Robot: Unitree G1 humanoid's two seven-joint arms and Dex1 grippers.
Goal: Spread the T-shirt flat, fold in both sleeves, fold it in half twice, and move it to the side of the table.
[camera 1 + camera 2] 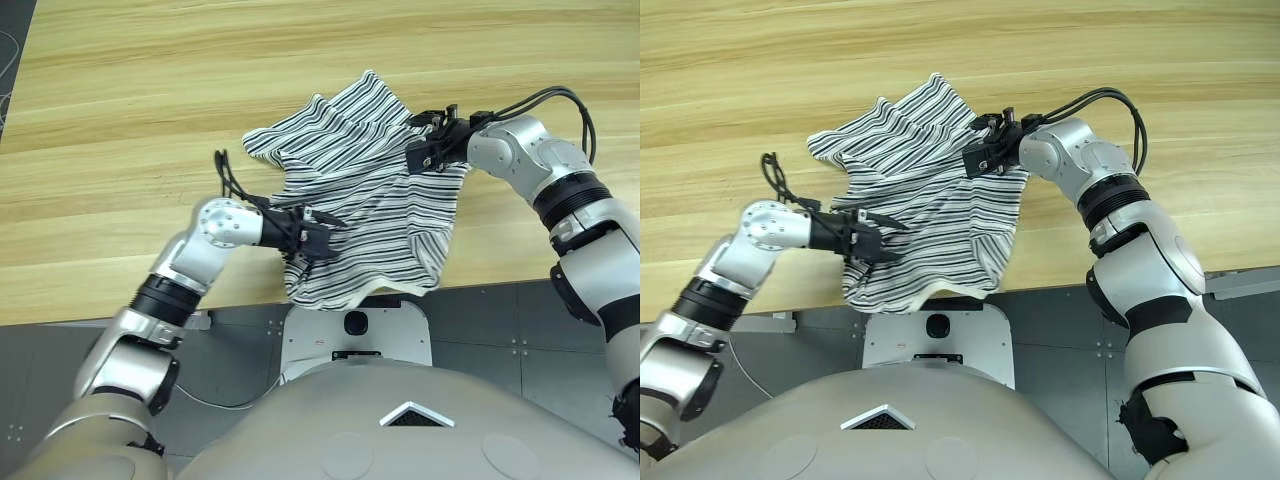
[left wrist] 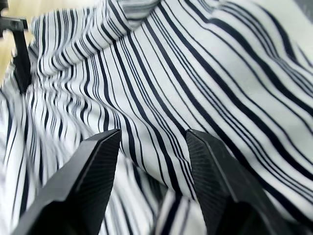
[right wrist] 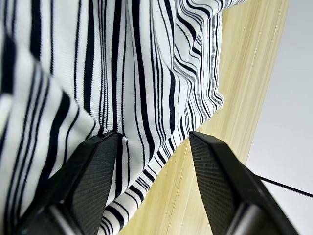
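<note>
I see the wooden table (image 1: 120, 120) with the striped T-shirt (image 1: 370, 190) lying crumpled at its near edge, the lowest part hanging just over. My left gripper (image 1: 318, 232) rests on the shirt's near-left part, its 2 fingers part open. My right gripper (image 1: 425, 140) sits at the shirt's right edge, also part open.

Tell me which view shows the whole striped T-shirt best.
The left eye view: the whole T-shirt, crumpled on the table, hangs over its near edge. The right eye view shows the same. The wrist views show patches of stripes close up.
</note>
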